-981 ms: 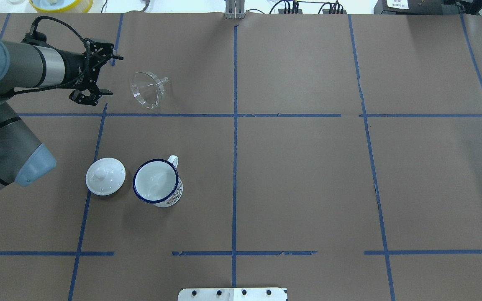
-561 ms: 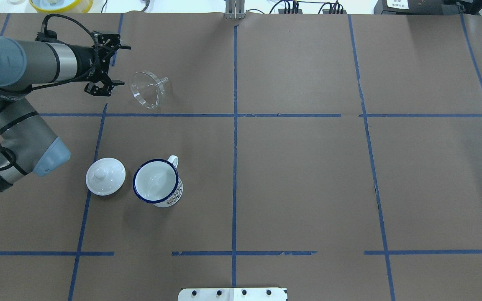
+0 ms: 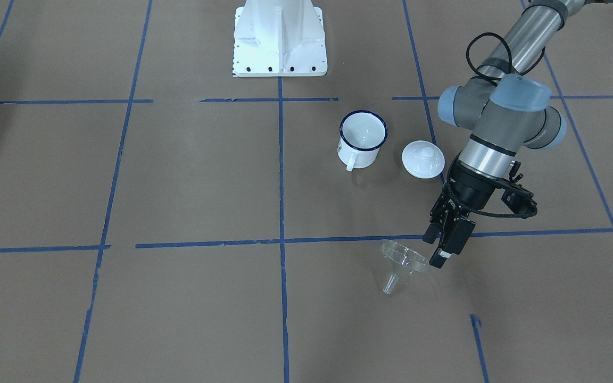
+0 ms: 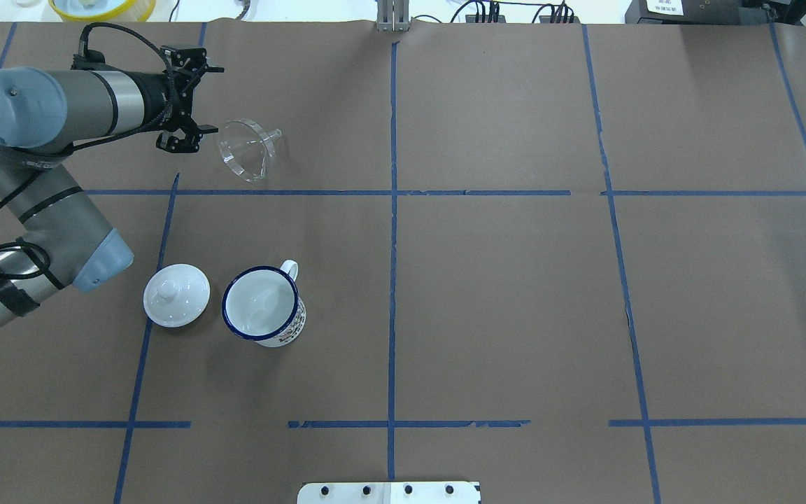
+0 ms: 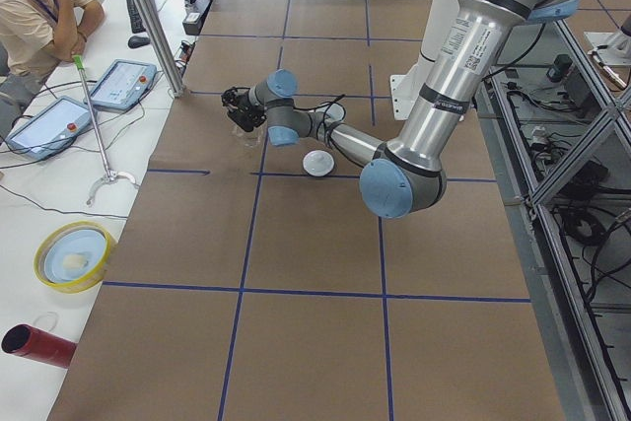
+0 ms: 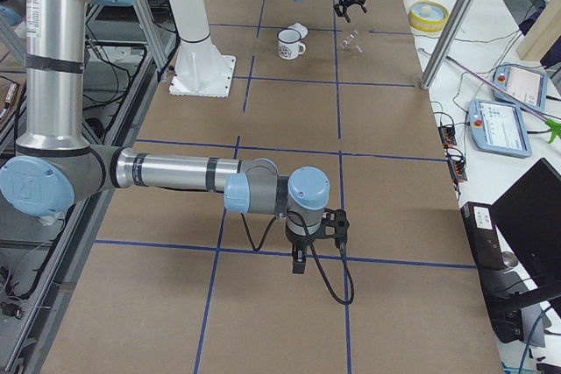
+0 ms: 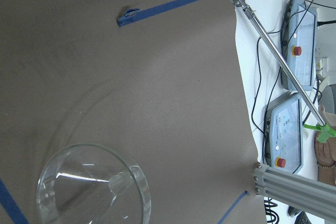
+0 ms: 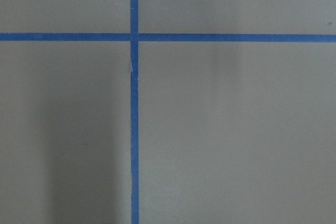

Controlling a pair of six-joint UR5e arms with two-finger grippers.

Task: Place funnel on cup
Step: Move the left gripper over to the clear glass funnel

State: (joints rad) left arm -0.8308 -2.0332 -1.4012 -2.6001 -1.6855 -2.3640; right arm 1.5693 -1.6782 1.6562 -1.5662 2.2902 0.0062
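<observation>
A brown paper-covered surface [image 4: 515,315] is marked into squares with blue tape. The robot's left arm [image 4: 60,112] reaches over its far left side. The right arm [image 6: 175,171] hangs low over a bare part, its right tool [image 6: 298,256] pointing down; that one is wide open. A white cup [image 4: 263,304] with a dark blue rim stands upright, a round white lid [image 4: 176,294] just beside it. Well apart from both, the clear funnel [image 4: 245,150] lies on its side. The left tool [image 4: 215,98], fingers spread wide and gripping nothing, sits just beside the funnel's wide rim.
</observation>
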